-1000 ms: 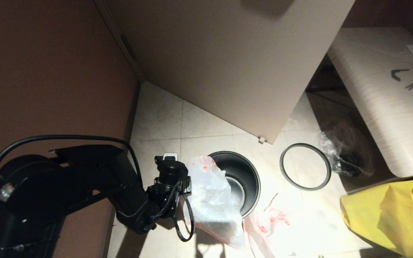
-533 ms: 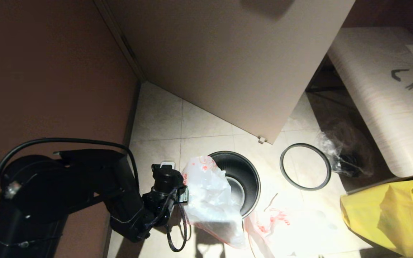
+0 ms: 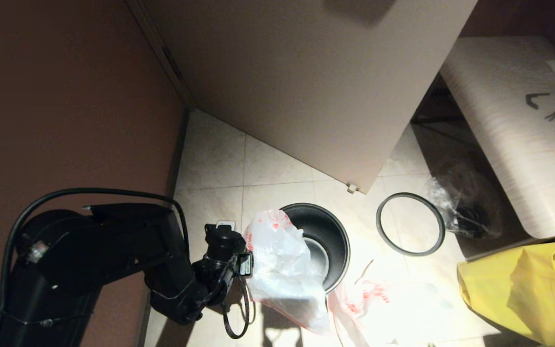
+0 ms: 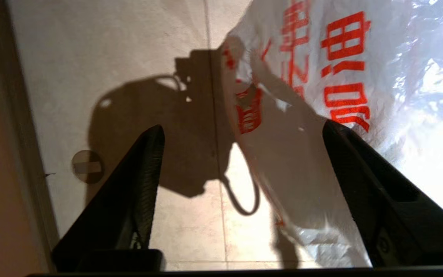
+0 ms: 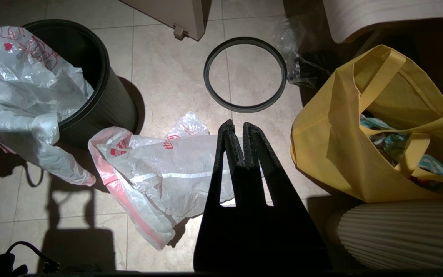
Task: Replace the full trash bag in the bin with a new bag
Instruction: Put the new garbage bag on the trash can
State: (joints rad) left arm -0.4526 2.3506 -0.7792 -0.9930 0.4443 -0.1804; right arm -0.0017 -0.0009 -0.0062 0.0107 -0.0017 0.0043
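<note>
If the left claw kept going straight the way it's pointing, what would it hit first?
Probably the bag draped over the bin rim. The open left claw already has its film lying between the fingers, against one of them. Past that is floor, though depth is unclear.

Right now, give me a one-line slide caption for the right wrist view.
Shut right gripper above a flat red-printed bag, between the bag-draped black bin and a yellow tote.
</note>
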